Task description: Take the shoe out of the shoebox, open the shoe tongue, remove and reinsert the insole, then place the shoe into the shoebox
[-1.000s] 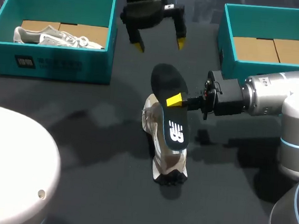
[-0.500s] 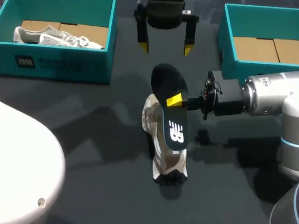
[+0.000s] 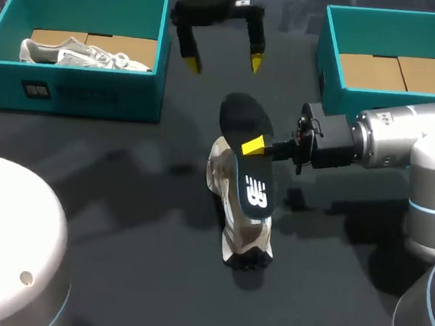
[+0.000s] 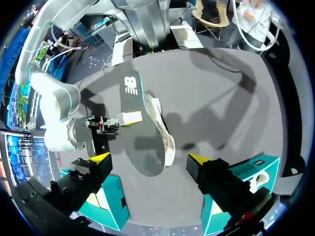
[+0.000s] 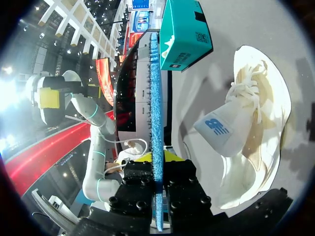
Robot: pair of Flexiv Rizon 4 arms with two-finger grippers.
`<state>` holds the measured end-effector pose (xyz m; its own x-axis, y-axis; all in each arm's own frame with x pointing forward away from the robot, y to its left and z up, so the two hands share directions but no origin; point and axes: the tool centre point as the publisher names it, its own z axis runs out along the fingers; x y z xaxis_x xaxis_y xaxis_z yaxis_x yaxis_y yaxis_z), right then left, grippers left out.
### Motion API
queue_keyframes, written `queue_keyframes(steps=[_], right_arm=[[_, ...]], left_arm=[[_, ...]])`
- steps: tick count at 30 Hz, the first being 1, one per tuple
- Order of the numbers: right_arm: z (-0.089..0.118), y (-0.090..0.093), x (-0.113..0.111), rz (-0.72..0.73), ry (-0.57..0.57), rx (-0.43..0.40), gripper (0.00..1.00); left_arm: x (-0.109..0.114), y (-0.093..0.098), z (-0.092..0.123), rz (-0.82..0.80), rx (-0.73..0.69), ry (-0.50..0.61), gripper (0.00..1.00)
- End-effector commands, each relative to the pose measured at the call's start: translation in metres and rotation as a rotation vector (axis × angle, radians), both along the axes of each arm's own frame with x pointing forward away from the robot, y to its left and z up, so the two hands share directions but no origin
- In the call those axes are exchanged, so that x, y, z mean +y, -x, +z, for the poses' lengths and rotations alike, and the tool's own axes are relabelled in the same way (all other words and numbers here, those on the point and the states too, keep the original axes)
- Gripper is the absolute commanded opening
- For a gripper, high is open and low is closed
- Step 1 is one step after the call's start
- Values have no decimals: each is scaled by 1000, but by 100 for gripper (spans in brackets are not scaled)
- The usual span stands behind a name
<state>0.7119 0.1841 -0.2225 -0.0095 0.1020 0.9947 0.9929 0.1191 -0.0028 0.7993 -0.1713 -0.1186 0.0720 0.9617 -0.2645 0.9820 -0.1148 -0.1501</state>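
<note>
A beige shoe (image 3: 240, 228) lies on the dark table, toe toward the far edge. Above it hangs the black insole (image 3: 247, 157), its printed top side facing up, with my right gripper (image 3: 256, 146) shut on its edge from the right. In the right wrist view the insole (image 5: 156, 93) shows edge-on between the fingers (image 5: 172, 156), and the shoe (image 5: 246, 132) lies beside it. My left gripper (image 3: 222, 62) hovers open over the far middle of the table, apart from the insole. Its own view looks down on the insole (image 4: 140, 132) and the shoe (image 4: 164, 129).
A teal shoebox (image 3: 78, 92) at the far left holds a second pale shoe (image 3: 81, 54) on cardboard. Another teal shoebox (image 3: 328, 66) at the far right holds only cardboard. My left arm's white housing (image 3: 2, 242) fills the near left corner.
My left gripper has swung and turned above the far middle of the table, ending slightly further left. The right arm, the insole and the shoe have not moved.
</note>
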Motion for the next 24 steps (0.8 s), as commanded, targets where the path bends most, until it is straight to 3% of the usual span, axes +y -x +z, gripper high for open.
queue_keyframes(steps=[1, 19, 24], right_arm=[[-1, 0, 1, -1, 1, 0, 0], [-1, 0, 1, -1, 1, 0, 0], [-1, 0, 1, -1, 1, 0, 0]], left_arm=[[28, 9, -12, 107, 56, 496, 100], [28, 9, -12, 107, 56, 496, 100], [39, 32, -15, 87, -2, 583, 100]])
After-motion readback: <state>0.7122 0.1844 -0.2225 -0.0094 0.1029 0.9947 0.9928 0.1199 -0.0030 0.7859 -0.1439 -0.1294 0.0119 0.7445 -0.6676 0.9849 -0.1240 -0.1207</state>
